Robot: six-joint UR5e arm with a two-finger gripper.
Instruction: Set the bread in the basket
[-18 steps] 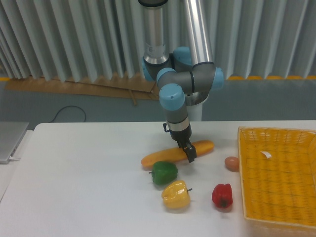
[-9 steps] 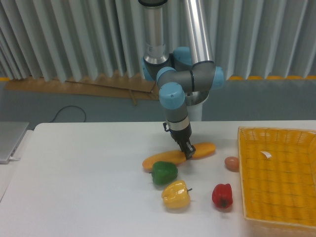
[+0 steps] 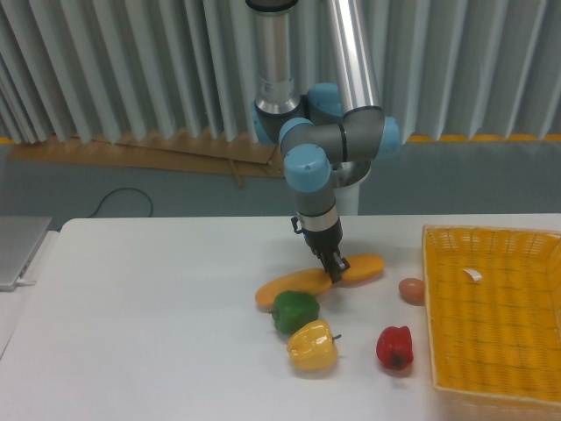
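Bread (image 3: 302,282), gripped by claw (image 3: 337,270), has risen slightly rightward.

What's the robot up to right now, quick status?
Gripper shut on the bread, mid-loaf, just off the table. Basket to the right holds no bread yet. Egg sits between bread and basket.

Arm upright, wrist down, fingers (image 3: 337,266) closed on the bread.
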